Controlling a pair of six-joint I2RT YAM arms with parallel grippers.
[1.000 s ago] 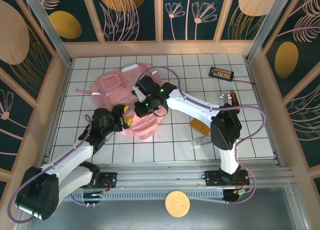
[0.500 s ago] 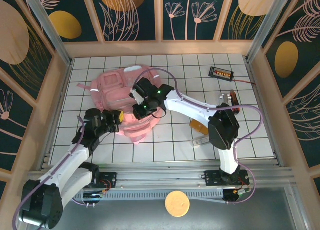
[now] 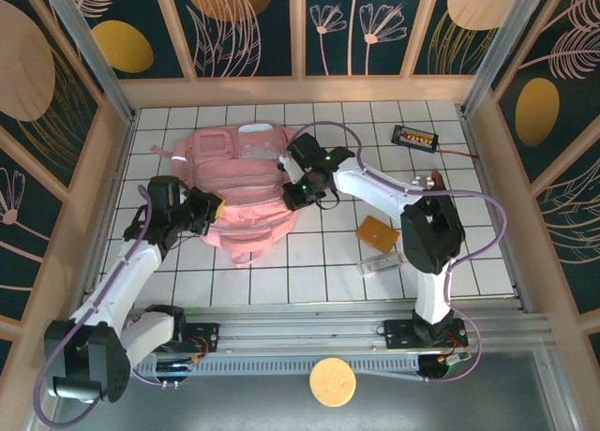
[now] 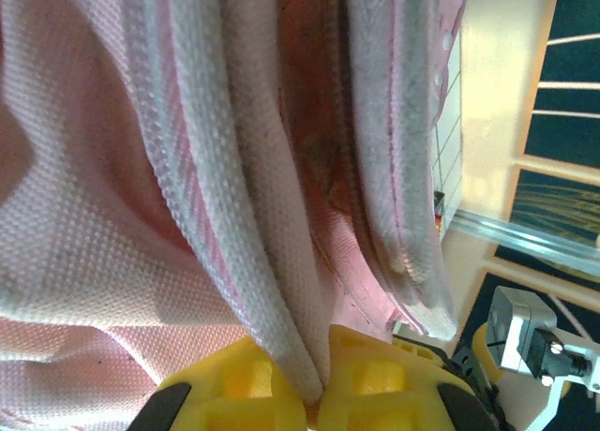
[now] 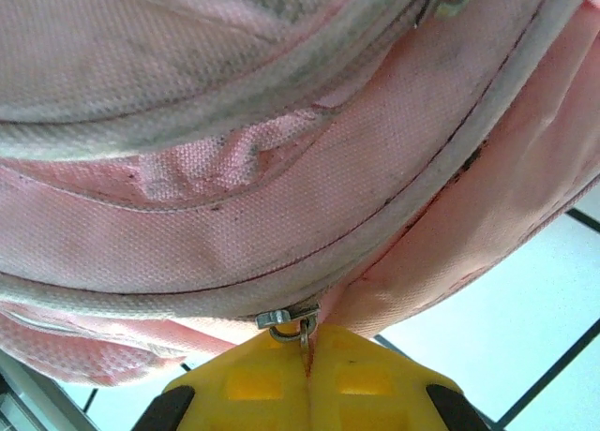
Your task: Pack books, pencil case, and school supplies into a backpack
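At the left of the white gridded desk (image 3: 309,281), the left claw (image 3: 202,209) is pressed together on a ribbed fold of the large soft pink fabric backpack (image 3: 234,183), which lies across the desk's middle-left. On the backpack's right side, the right claw (image 3: 298,195) pinches a small metal zipper pull (image 5: 295,320) between its yellow fingers (image 5: 253,384). Further right, apart from the backpack, a flat orange-brown square book (image 3: 377,232) lies on the desk, with a small whitish-grey rectangular block (image 3: 380,263) just beside its near edge.

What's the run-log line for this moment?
left gripper: shut on backpack fabric | right gripper: shut on zipper pull | orange-brown book: outside backpack
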